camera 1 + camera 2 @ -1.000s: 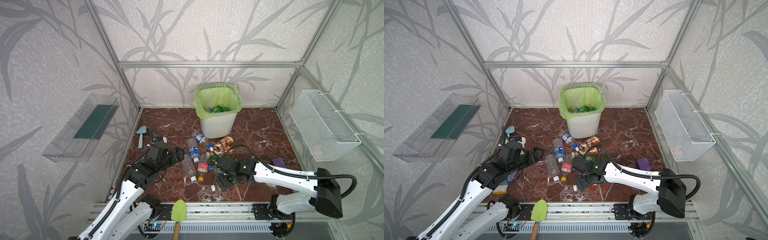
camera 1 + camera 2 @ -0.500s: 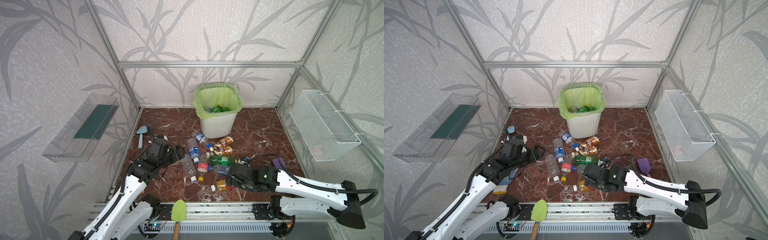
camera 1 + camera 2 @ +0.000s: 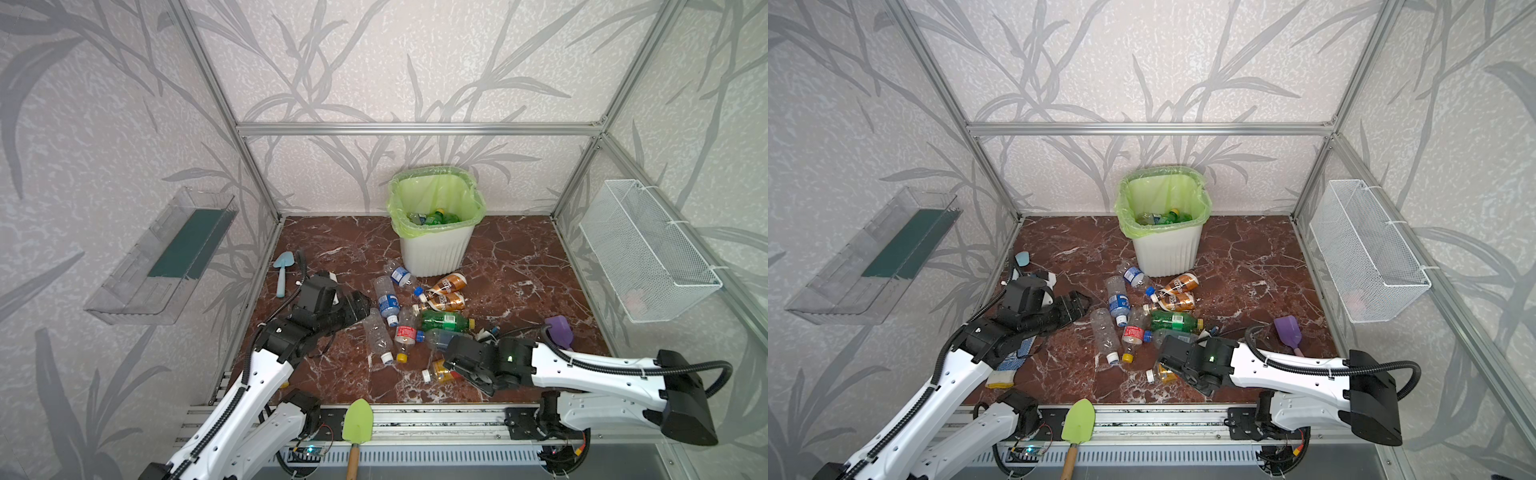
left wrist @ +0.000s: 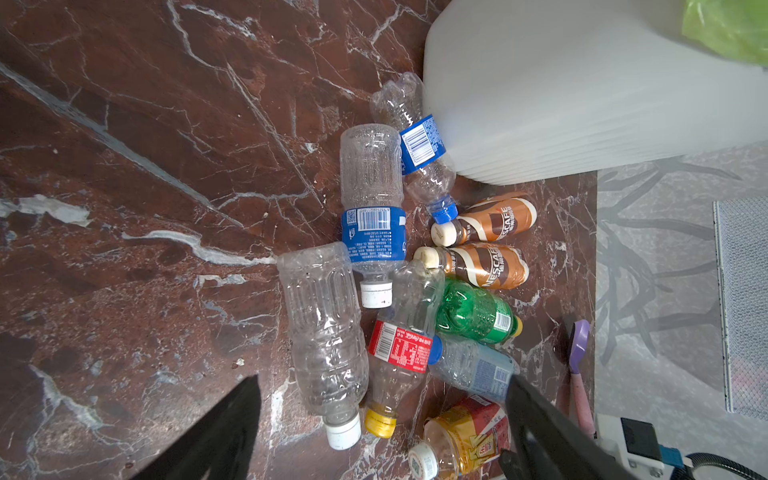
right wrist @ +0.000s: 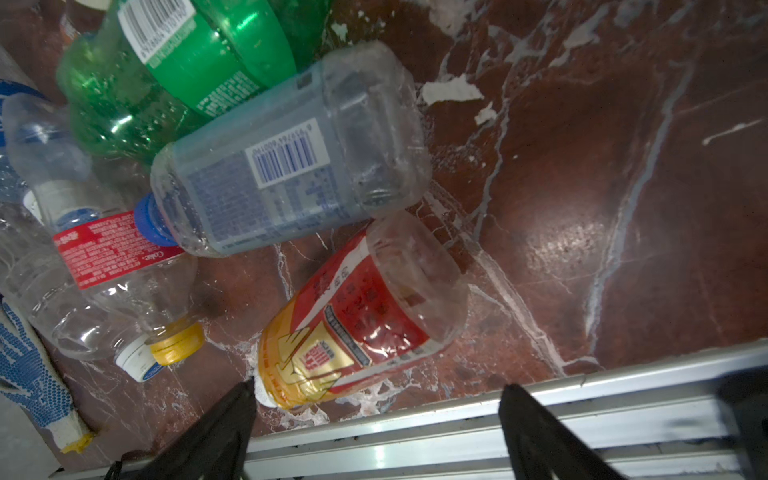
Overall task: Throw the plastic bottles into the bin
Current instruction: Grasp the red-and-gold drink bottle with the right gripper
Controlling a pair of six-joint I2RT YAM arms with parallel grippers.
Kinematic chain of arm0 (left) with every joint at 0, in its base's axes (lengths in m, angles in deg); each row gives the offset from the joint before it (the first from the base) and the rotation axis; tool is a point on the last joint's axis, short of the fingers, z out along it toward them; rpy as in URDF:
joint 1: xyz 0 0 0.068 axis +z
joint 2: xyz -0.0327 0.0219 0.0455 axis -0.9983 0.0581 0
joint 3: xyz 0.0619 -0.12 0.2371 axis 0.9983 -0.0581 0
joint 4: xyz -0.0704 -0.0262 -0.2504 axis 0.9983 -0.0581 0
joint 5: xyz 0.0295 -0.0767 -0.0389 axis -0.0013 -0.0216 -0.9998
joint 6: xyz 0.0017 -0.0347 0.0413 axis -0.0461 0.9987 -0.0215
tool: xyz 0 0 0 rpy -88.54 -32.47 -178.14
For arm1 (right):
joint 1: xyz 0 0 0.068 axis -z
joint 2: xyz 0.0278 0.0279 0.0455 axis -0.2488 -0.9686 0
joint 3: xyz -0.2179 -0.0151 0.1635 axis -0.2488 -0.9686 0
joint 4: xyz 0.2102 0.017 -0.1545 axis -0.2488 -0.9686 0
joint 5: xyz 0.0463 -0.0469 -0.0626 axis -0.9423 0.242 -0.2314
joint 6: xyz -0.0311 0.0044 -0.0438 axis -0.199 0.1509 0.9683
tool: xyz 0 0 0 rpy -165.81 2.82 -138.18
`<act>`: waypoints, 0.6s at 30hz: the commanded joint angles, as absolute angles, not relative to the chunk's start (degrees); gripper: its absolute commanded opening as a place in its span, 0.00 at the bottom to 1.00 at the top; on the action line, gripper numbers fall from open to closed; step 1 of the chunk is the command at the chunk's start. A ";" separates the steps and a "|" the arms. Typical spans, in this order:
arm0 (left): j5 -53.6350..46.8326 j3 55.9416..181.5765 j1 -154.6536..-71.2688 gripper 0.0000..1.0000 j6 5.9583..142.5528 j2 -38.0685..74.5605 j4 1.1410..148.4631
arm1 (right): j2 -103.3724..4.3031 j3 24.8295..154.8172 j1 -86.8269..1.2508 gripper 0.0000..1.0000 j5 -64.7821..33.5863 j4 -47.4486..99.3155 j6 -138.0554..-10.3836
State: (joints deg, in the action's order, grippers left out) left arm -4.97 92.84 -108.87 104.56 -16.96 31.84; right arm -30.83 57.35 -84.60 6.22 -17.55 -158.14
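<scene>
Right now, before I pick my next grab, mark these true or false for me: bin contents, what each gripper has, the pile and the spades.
1. The bin already holds some bottles. True.
2. The right gripper is shut on the yellow-and-red labelled bottle. False: its fingers stand apart, with the bottle lying on the floor just ahead of them.
3. The left gripper is open and holds nothing. True.
4. The green bottle stands upright. False: it lies on its side in the pile.
5. The purple spade is inside the wire basket. False: it lies on the floor.
</scene>
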 commanded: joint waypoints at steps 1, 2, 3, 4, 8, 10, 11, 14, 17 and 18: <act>-6.32 91.81 -108.60 0.91 103.88 -18.19 30.51 | -33.00 56.87 -85.28 0.93 8.42 -14.56 -161.96; -6.63 91.71 -108.57 0.91 103.95 -18.37 30.49 | -33.79 56.86 -85.35 0.93 8.46 -13.71 -162.07; -6.87 91.59 -108.64 0.91 103.84 -18.44 30.52 | -34.60 56.90 -85.33 0.92 8.43 -13.03 -162.16; -6.94 91.52 -108.64 0.91 103.75 -18.48 30.52 | -35.34 56.97 -85.42 0.92 8.44 -12.49 -162.25; -6.82 91.73 -108.51 0.91 103.14 -18.73 30.50 | -38.29 56.56 -85.33 0.91 8.10 -9.89 -162.73; -6.80 91.84 -108.51 0.91 102.83 -18.82 30.38 | -39.27 56.05 -85.26 0.89 7.77 -9.02 -163.00; -6.70 91.99 -108.52 0.91 102.74 -18.82 30.34 | -39.70 55.78 -85.32 0.89 7.73 -8.49 -163.00; -6.71 92.00 -108.47 0.91 102.65 -18.73 30.47 | -40.54 55.05 -85.23 0.86 8.03 -7.53 -162.87; -6.79 91.96 -108.46 0.91 102.82 -18.55 30.50 | -41.16 54.60 -85.11 0.83 8.67 -7.56 -162.87; -6.71 92.06 -108.39 0.91 102.82 -18.48 30.53 | -41.26 54.55 -85.13 0.82 8.84 -7.76 -162.87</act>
